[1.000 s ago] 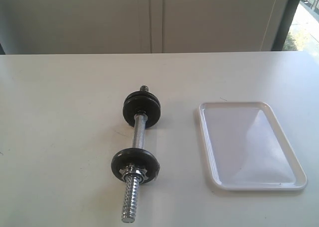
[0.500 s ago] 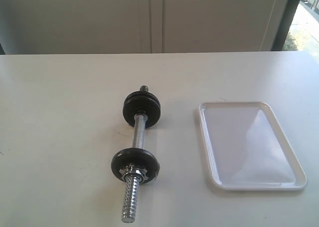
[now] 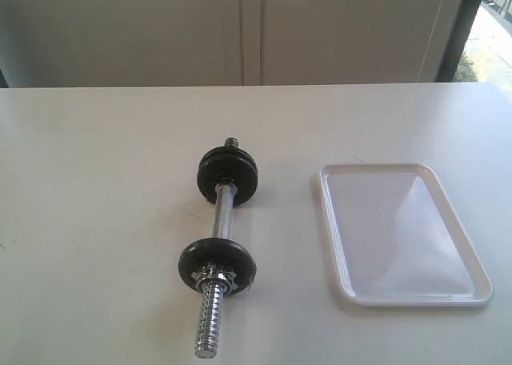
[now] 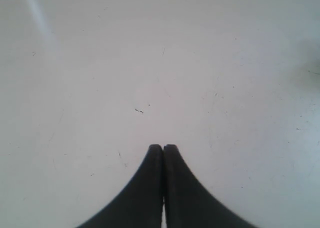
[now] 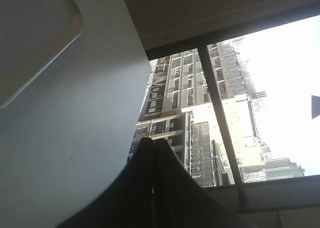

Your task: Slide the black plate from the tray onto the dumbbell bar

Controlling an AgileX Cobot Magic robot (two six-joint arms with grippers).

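Note:
The dumbbell bar [image 3: 222,217] lies on the white table, left of centre, with its long threaded end toward the front. A black disc [image 3: 216,262] sits near the front behind a chrome nut. A thicker black stack [image 3: 228,175] sits at the far end. I cannot tell which of these is the black plate. The white tray [image 3: 326,221] lies to the right of the bar with nothing in it. Neither gripper shows in the exterior view. My left gripper [image 4: 163,147] is shut over bare tabletop. My right gripper [image 5: 152,140] is shut, holds nothing, and points past the table's edge.
A pale wall stands behind the table [image 3: 96,181]. The right wrist view shows a window [image 5: 240,98] with buildings beyond, and a white raised-edge shape [image 5: 35,38] that may be the tray.

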